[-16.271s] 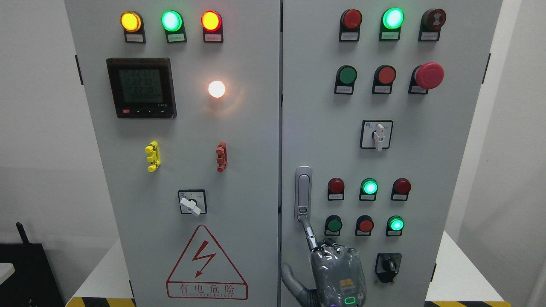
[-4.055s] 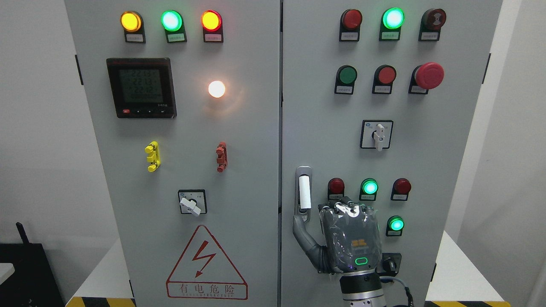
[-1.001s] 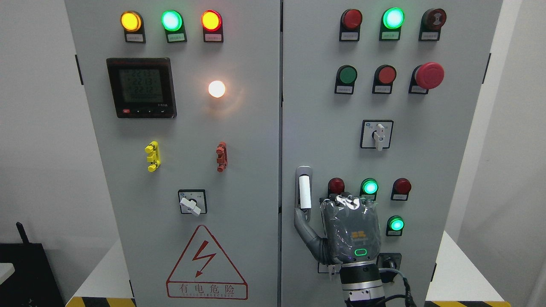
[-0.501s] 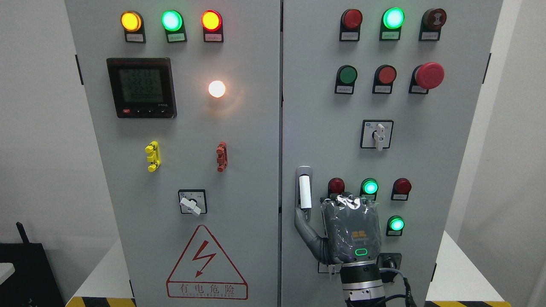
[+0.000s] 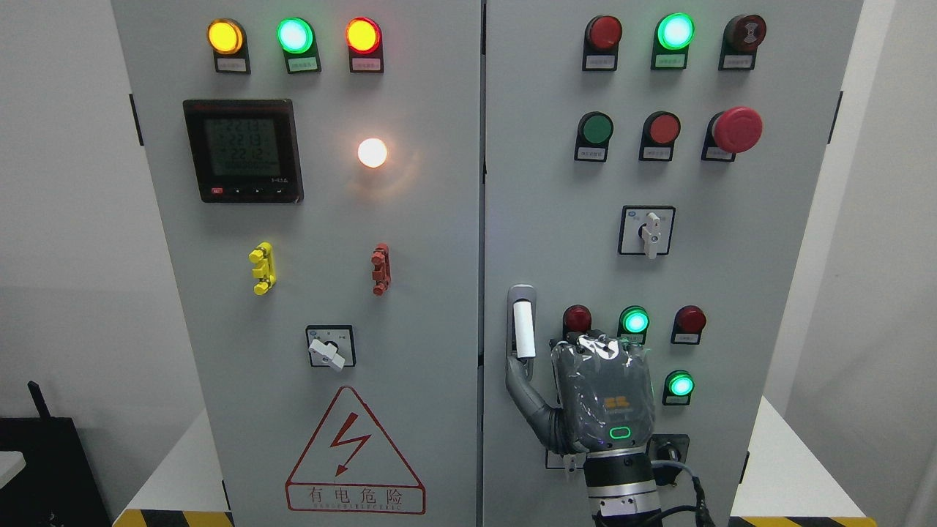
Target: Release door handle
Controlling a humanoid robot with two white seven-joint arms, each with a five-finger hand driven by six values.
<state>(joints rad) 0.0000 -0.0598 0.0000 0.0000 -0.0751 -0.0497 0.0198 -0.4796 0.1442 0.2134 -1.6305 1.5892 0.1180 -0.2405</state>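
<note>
Head view shows a big grey cabinet (image 5: 410, 241) with two doors, side by side. The right hand (image 5: 602, 399) comes up from the bottom edge, right of the middle, and its back faces the camera, with a small green light glowing on it. It sits in front of the right door (image 5: 768, 293), low down. The door handle (image 5: 522, 329) is a tall silver piece near the left edge of that door, and its white lever stands out toward us. The hand is just to the right of the handle. Its thumb (image 5: 518, 380) sticks out to the left and the tip sits at the bottom of the handle, under the white lever; I cannot tell if it touches. The other fingers (image 5: 596, 345) are bent forward at the top of the hand, near the door. They are not around the handle, but I cannot tell if they are shut tight or loose. Right above the hand are a red light (image 5: 577, 319), a glowing green light (image 5: 634, 321) and another red light (image 5: 689, 319). One more green light (image 5: 681, 384) glows just right of the hand. Higher up is a big red push button (image 5: 736, 129). The left door has a dark screen (image 5: 242, 150) and a red danger sign (image 5: 354, 454) with a lightning bolt.
</note>
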